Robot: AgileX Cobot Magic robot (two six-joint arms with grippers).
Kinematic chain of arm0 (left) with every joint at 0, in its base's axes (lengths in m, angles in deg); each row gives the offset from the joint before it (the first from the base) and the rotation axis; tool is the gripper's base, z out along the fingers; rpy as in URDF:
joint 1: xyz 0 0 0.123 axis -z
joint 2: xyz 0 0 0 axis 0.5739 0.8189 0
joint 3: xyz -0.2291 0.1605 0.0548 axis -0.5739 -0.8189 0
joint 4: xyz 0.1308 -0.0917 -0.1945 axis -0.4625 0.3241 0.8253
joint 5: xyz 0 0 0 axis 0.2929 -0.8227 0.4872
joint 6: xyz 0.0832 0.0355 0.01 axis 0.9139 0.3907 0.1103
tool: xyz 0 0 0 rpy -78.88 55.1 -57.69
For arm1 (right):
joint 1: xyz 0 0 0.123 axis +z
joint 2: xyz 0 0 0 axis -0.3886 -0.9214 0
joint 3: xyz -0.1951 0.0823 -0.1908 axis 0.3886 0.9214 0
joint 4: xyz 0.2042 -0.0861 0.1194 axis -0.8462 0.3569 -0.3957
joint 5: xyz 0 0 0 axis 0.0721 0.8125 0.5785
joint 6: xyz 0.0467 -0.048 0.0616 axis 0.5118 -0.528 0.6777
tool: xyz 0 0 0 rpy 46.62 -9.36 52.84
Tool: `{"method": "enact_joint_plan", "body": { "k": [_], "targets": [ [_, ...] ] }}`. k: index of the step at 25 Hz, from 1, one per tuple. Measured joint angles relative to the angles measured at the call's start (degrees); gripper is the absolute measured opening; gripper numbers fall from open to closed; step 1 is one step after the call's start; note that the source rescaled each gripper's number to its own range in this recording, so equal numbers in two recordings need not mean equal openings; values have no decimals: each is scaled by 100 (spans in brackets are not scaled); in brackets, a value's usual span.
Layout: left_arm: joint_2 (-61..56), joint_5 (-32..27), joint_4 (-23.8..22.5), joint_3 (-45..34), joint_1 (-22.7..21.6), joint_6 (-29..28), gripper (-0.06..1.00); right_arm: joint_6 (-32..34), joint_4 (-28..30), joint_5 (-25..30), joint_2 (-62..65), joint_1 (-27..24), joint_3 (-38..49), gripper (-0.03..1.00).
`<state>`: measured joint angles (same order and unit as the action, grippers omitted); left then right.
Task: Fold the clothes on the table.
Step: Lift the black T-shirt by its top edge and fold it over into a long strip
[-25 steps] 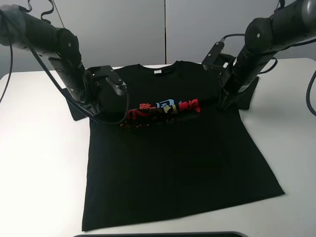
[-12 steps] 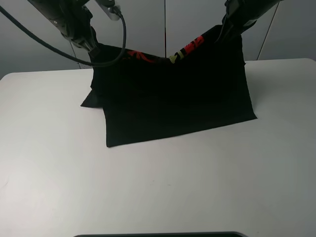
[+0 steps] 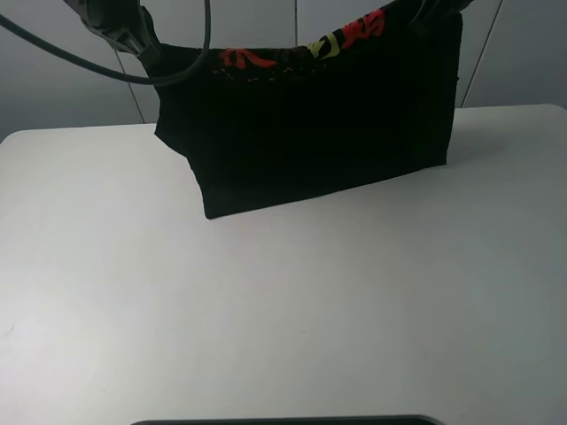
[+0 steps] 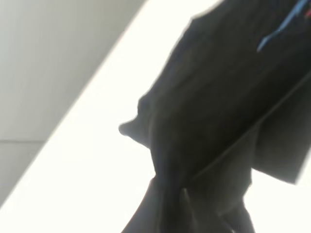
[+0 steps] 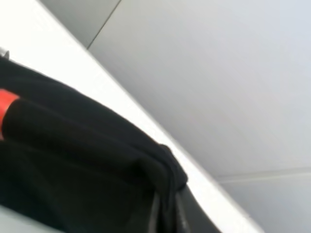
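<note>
The black T-shirt point(image 3: 319, 124) hangs folded over in the air at the back of the white table point(image 3: 283, 310). Its red and yellow print point(image 3: 306, 49) runs along the raised top edge. The lower hem hangs close to the tabletop; contact cannot be told. My left gripper point(image 3: 146, 44) is shut on the shirt's upper left corner. My right gripper point(image 3: 431, 11) is shut on the upper right corner, partly cut off by the frame. The left wrist view shows black cloth point(image 4: 218, 111) running from the gripper point(image 4: 170, 213). The right wrist view shows bunched cloth point(image 5: 97, 160) pinched in the gripper point(image 5: 165, 213).
Grey wall panels point(image 3: 257, 18) stand behind the table. A black cable point(image 3: 106, 75) loops down from the left arm. A dark strip point(image 3: 283, 420) lies at the table's front edge. The table's back edge point(image 3: 71, 131) runs just behind the shirt.
Both grippers rose and drew back with the shirt. It lay flat a second ago; now it hangs from them, higher than half a second ago.
</note>
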<state>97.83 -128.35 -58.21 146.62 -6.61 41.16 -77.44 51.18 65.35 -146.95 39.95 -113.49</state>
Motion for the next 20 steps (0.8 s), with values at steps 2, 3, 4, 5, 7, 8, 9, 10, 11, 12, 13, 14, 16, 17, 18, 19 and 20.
{"method": "enact_joint_plan", "body": {
  "k": [2, 3, 4, 5, 7, 8, 9, 10, 11, 12, 13, 14, 16, 17, 18, 19, 20],
  "targets": [
    [-4, -342, 163, -12, 0, 21, 0, -88, -274, 484, 0, 0, 0, 0],
    [-28, -451, 275, -68, 0, 117, 0, -198, -472, 777, 0, 0, 0, 0],
    [-38, -569, 411, -138, 0, 232, 0, -330, -634, 970, 0, 0, 13, 0],
    [-50, -659, 515, -202, 0, 323, 0, -458, -805, 1064, 32, 0, 61, 0],
    [-72, -895, 689, -352, 14, 457, 0, -594, -1045, 1194, 138, 0, 237, 0],
    [-84, -951, 739, -414, 23, 490, 0, -621, -1129, 1235, 199, 0, 335, 0],
    [-112, -1036, 772, -487, 40, 545, 0, -649, -1154, 1283, 288, 0, 419, 0],
    [-156, -1105, 777, -543, 75, 601, 0, -688, -1213, 1325, 386, 0, 522, 0],
    [-182, -1207, 801, -589, 95, 671, 0, -753, -1250, 1412, 468, 0, 618, 0],
    [-209, -1363, 854, -617, 137, 741, 0, -833, -1331, 1539, 550, 0, 691, 0],
    [-222, -1517, 910, -644, 180, 795, 0, -931, -1415, 1737, 612, 0, 737, 0],
    [-222, -1661, 985, -675, 206, 809, 0, -987, -1468, 1959, 641, 0, 777, 0],
    [-222, -1839, 1222, -686, 217, 835, 0, -1040, -1610, 2331, 664, 0, 869, 0],
    [-222, -1867, 1350, -686, 230, 859, 0, -1076, -1694, 2469, 663, 0, 920, 0],
    [-235, -1888, 1450, -686, 230, 875, 0, -1125, -1776, 2603, 663, 0, 981, 0],
    [-239, -1888, 1546, -686, 230, 888, 0, -1171, -1875, 2701, 663, 0, 1049, 0],
    [-250, -1888, 1596, -695, 230, 886, 0, -1208, -1957, 2810, 665, 0, 1110, 0]
  ]
}}
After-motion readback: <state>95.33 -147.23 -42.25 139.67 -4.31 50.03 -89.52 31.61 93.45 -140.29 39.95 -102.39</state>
